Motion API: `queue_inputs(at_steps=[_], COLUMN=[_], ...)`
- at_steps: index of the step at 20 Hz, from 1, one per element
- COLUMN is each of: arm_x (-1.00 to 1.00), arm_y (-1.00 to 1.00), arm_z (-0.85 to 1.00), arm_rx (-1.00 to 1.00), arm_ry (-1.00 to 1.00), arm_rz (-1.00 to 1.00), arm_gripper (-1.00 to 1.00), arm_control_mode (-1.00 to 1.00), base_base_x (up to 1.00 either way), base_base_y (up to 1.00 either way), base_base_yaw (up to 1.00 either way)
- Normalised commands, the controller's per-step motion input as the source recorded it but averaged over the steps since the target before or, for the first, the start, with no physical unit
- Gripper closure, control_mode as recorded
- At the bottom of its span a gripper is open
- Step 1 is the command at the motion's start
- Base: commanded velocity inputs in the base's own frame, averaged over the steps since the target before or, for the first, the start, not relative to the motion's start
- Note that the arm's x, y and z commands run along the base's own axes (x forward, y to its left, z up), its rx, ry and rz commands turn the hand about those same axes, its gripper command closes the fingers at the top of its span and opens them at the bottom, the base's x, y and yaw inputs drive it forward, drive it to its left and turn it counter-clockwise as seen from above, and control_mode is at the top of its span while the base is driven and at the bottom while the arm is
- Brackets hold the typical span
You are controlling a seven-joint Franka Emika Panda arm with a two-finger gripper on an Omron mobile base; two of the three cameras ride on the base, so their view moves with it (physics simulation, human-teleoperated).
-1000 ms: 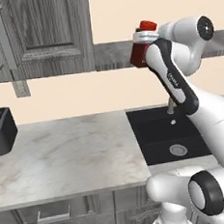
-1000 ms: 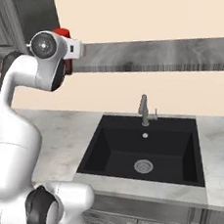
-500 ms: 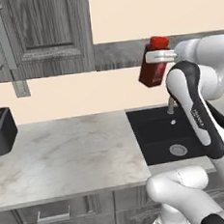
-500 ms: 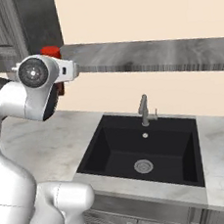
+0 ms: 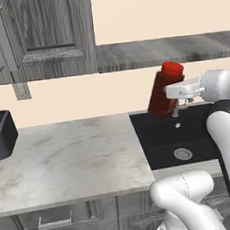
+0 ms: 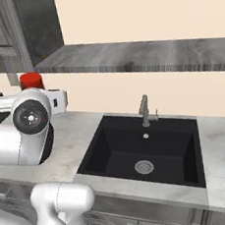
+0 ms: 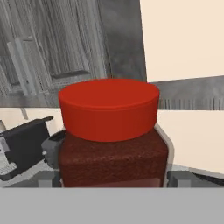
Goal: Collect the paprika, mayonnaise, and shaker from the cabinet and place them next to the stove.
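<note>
My gripper (image 5: pixel 173 92) is shut on the paprika (image 5: pixel 163 91), a slim red bottle with a red cap, held tilted in the air above the sink's left rim. In the hand view the paprika's red cap (image 7: pixel 109 109) sits between the two fingertips (image 7: pixel 49 149), and my gripper (image 7: pixel 113 175) clasps its dark red body. Behind my arm in the right base view, the paprika's cap (image 6: pixel 31 80) peeks out. The open cabinet's grey shelf board (image 5: pixel 180 48) (image 6: pixel 142 56) runs above and behind. The mayonnaise, shaker and stove are out of view.
A black sink (image 5: pixel 174 143) (image 6: pixel 143 150) with a grey faucet (image 6: pixel 144 111) is set in the marble counter (image 5: pixel 66 161). A black toaster (image 5: pixel 0 134) stands at the far left. Dark grey door cabinets (image 5: pixel 34 30) hang above the counter.
The arm has carried the paprika down from shelf height and a little to the right, to just above the sink. The bottle stays gripped, and the base has not moved.
</note>
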Motion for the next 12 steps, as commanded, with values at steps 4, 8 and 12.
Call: queue_inputs(at_steps=[4,8,12], arm_x=[0.00,0.00,0.00], arm_y=[0.00,0.00,0.00], arm_z=[0.00,0.00,0.00], arm_rx=[0.00,0.00,0.00], arm_ry=[0.00,0.00,0.00], arm_rz=[0.00,0.00,0.00], arm_gripper=[1.00,1.00,1.00], arm_control_mode=[1.00,1.00,1.00], base_base_x=[-0.96,-0.69,-0.38], base_base_y=[0.43,0.86,1.00], base_base_yaw=[0.22,0.25,0.26])
